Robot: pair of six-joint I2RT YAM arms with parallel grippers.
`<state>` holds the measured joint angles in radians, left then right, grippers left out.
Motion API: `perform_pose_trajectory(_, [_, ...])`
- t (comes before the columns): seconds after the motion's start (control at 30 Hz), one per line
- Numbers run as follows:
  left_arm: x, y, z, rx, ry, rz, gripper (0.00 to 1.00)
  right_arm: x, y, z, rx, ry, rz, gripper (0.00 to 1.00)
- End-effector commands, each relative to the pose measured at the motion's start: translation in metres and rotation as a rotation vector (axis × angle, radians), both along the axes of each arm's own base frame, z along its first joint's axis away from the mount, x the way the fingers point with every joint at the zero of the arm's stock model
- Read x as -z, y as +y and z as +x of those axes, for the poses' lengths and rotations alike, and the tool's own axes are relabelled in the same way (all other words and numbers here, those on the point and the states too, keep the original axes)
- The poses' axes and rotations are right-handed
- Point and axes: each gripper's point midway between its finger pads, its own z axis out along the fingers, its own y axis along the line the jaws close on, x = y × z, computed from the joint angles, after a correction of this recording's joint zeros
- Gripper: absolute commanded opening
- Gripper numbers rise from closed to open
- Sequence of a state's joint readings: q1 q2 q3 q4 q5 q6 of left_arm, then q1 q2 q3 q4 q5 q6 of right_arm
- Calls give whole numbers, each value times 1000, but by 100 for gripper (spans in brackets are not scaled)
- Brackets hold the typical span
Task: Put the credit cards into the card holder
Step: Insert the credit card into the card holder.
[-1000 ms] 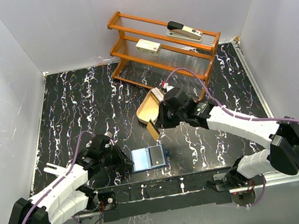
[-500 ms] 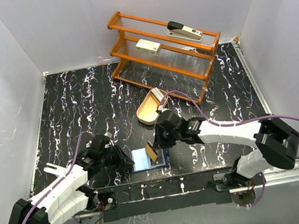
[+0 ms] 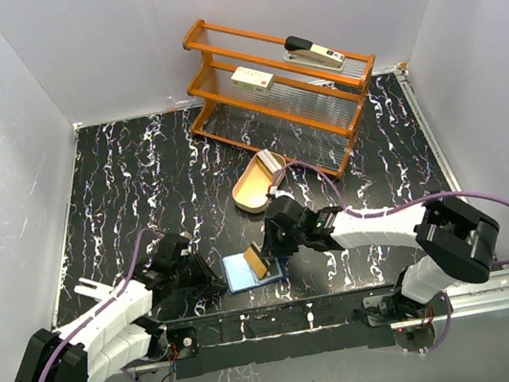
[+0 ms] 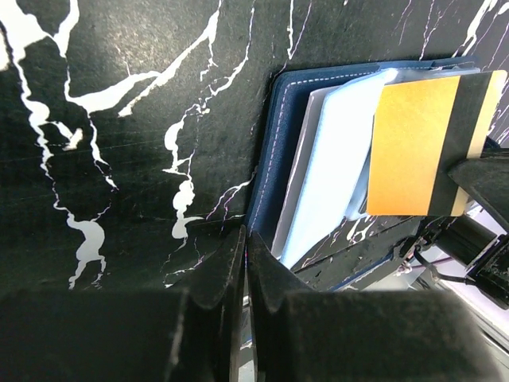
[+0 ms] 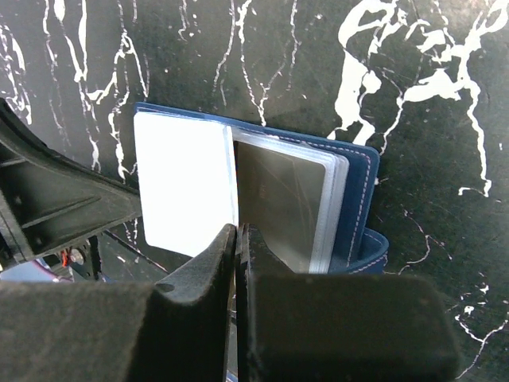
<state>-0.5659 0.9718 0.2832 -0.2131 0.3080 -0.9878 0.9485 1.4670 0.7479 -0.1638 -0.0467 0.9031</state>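
Two sets of jaws are crowded round one spot at the near middle of the tabletop. Furthest left, the left gripper (image 4: 246, 253) is seen with its jaws pressed together, tips right at the left edge of the card holder (image 5: 359, 191). Whether the cover is actually being pinned down can't be told.

The holder is laid open and flat, pale blue sleeves facing up. Over its middle a gold-backed credit card (image 4: 409, 147) with a dark stripe is held tilted. Its long axis is roughly lined up with the long edges of the sleeves, and its lower edge is down by the pockets. Contact can't be made out, tbh.

The card is clamped in the jaws of the right gripper (image 5: 237, 239), parked just above the holder's right half, so the right arm is clearly the nearer one. Most likely the card only needs to be lowered and slid along that axis into a sleeve mouth, with the holder kept steady from the left side.
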Motion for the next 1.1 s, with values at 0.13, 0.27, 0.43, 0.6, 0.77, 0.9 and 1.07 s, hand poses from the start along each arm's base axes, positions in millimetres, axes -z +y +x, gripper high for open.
perform_pose_trajectory(0.13, [7, 2, -7, 17, 26, 7, 3, 10, -7, -1, 34, -9, -5, 3])
perform_pose_trajectory(0.27, [7, 2, -7, 19, 27, 10, 4, 15, -9, -2, 37, -2, -8, 3])
perform_pose_trajectory(0.43, [8, 3, -6, 19, 32, 17, 9, 17, -6, -3, 35, 9, 8, 3])
perform_pose_trajectory(0.6, [8, 4, -6, 8, 29, 21, 12, 15, -6, -4, 34, 2, 6, 3])
perform_pose_trajectory(0.77, [8, 4, -4, 7, 28, 27, 13, 14, -7, -4, 46, 3, 6, 3])
perform_pose_trajectory(0.9, [10, 5, -5, 19, 30, 43, 13, 16, -6, -5, 24, 8, -8, 3])
perform_pose_trajectory(1.07, [13, 5, -5, 23, 44, 50, 13, 24, -8, -8, 11, 25, -40, 3])
